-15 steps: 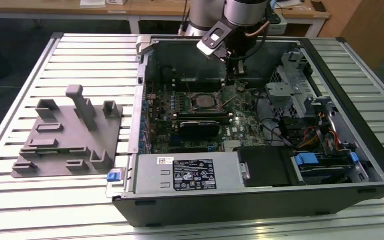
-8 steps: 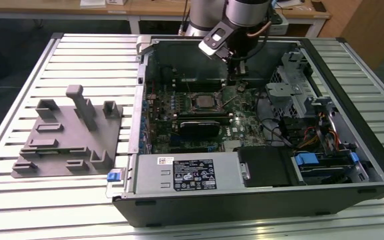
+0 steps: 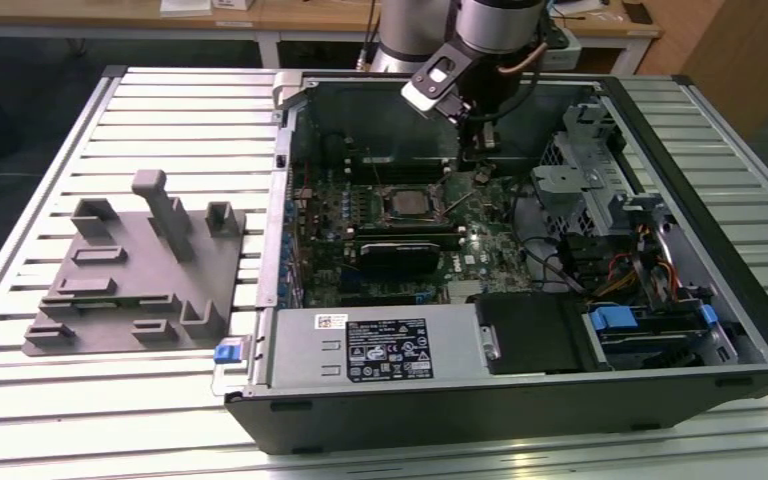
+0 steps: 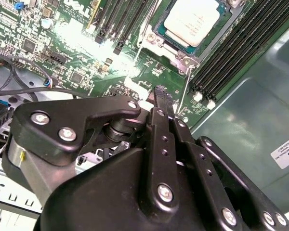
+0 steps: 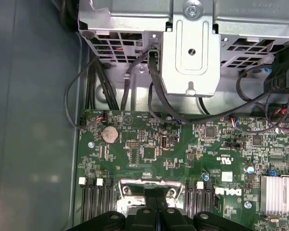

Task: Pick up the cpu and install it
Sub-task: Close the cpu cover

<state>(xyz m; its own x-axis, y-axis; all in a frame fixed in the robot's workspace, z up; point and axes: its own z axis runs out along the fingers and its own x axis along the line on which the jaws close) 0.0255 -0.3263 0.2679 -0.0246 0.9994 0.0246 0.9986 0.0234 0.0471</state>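
cpu socketed, memory slots flanking, claw nearby

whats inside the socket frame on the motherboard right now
The cpu lies flat inside the socket frame, silvery top up. Whatever is beneath it is covered. The end effector, shut and empty, is beside the frame.

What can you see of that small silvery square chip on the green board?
The cpu is a small, thin, flat square with a silvery-white, metal-looking top and rounded corners. It lies flat in the socket frame on the green motherboard, inside the open computer case. The gripper is apart from it, shut and empty.
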